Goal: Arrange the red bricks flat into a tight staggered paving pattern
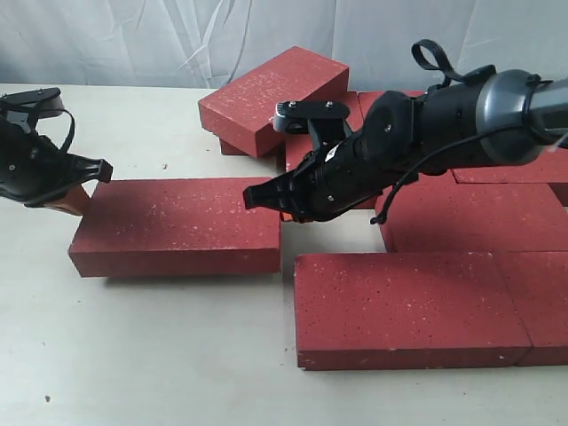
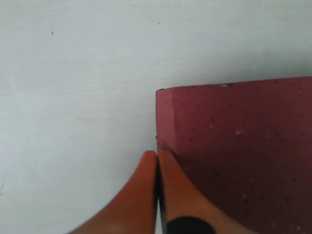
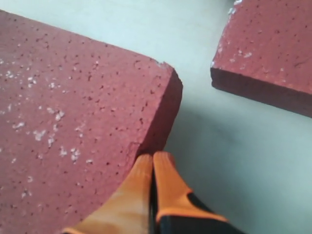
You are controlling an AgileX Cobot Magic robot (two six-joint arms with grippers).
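Exterior view: the loose dark-red speckled paving brick (image 1: 177, 226) is held just off the table between my grippers, long axis left-right, a gap short of the laid red bricks (image 1: 408, 306). My left gripper (image 1: 75, 200) touches its left end, right gripper (image 1: 282, 213) its right end, both pinched closed, empty; I'd lower the brick to the table.

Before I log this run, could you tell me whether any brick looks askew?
Yes: the back brick lies propped up and tilted rather than flat, and the left brick sits apart from the others.
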